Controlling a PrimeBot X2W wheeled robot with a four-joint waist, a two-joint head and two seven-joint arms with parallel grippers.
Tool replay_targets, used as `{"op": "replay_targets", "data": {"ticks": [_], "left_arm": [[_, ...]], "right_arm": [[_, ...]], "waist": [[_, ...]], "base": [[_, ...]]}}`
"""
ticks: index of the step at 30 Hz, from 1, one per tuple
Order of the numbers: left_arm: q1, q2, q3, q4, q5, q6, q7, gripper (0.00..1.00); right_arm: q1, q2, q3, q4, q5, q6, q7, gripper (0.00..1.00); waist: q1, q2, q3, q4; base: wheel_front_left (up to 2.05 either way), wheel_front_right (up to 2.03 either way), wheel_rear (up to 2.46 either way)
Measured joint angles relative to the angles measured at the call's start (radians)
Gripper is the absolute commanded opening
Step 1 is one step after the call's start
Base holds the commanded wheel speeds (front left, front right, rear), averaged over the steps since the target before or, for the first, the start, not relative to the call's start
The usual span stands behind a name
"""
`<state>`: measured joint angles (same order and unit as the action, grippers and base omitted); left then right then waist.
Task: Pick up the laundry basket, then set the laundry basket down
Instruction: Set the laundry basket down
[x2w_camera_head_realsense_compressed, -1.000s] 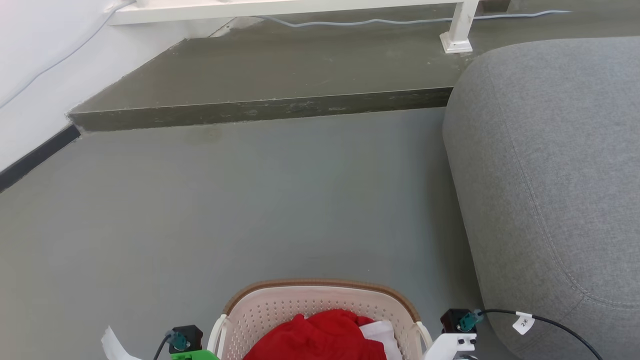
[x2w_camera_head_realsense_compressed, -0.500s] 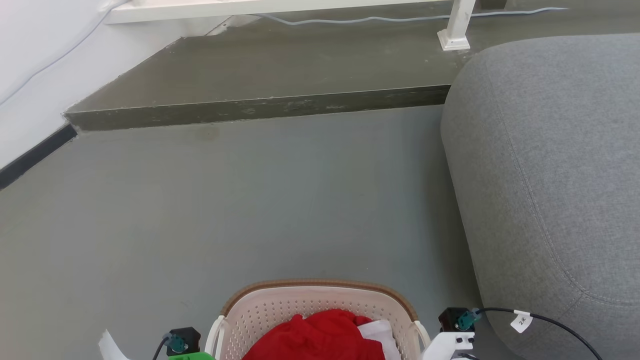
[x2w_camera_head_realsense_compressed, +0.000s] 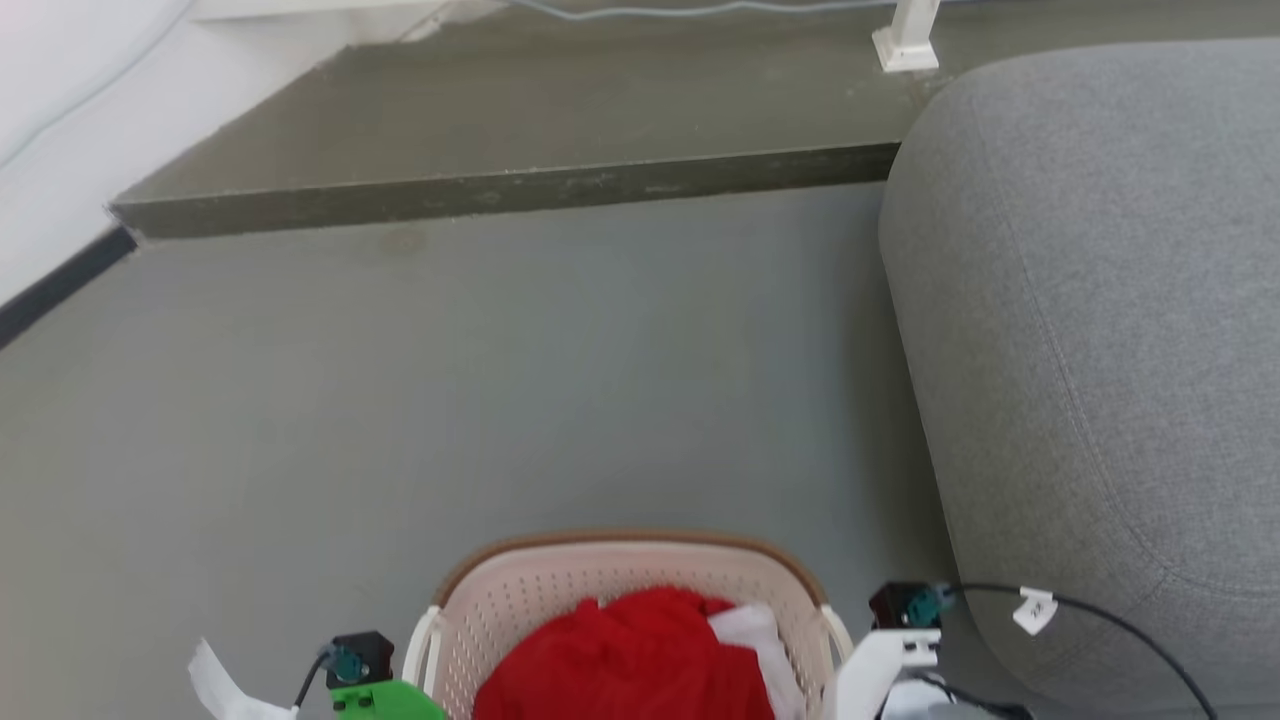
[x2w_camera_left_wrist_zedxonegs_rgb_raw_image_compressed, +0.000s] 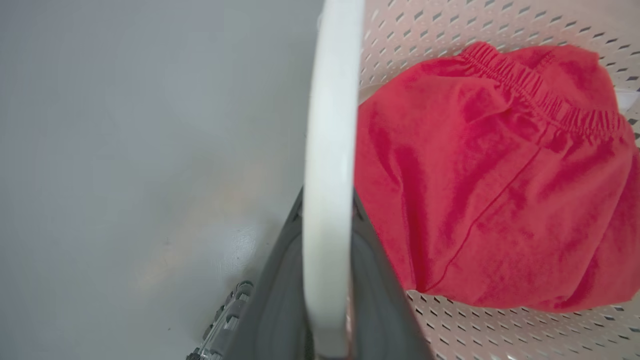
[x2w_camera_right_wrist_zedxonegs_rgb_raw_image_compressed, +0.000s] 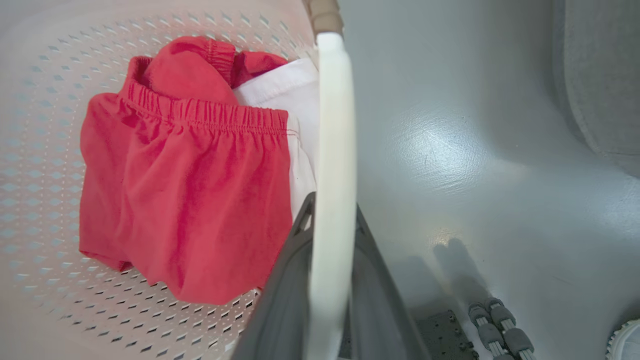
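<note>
Both hands grasping, 1 per handle.
- The left hand is clenched on the left handle. The white bar runs straight up between its 2 dark fingers.
- The right hand is clenched the same way on the right handle.

The laundry basket hangs between the 2 hands, brown rim level. Inside are red shorts, just inward of the left hand, and a white cloth tucked against the wall nearest the right hand.

Change over the last second: in the head view the whole scene has slid upward. The step, the floor and the basket rim have all shifted by about the same amount. That reads as camera motion, likely the body bending or the head tilting, not the basket moving in the grip. The basket sits the same between the wrists as before.

Judgement: the grip is secure and the load is carried. If the body is bending, the set-down is starting. Bare floor lies ahead of both hands. The grey sofa is near, outboard of the right hand, so that side needs watching. I cannot tell the clearance under the basket.
</note>
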<state>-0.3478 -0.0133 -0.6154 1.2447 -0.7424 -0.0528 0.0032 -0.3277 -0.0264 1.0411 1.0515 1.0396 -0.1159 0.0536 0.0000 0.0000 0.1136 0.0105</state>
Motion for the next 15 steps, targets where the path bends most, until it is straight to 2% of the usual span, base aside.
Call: {"op": "replay_targets", "data": {"ticks": [6,15], "left_arm": [[-0.037,0.0,0.008,0.0,-0.001,0.0,-0.022,0.0],[-0.175,0.005,0.033,-0.026,-0.003,0.012,-0.049,0.0]], "right_arm": [[-0.06,-0.002,-0.001,-0.005,0.0,0.0,-0.018,0.0],[-0.226,-0.006,-0.028,0.011,0.0,-0.002,-0.044,0.0]], "waist": [[0.0,0.0,0.041,-0.006],[0.0001,0.0,0.129,-0.016]], "base": [[0.0,0.0,0.0],[0.0,0.0,0.0]]}}
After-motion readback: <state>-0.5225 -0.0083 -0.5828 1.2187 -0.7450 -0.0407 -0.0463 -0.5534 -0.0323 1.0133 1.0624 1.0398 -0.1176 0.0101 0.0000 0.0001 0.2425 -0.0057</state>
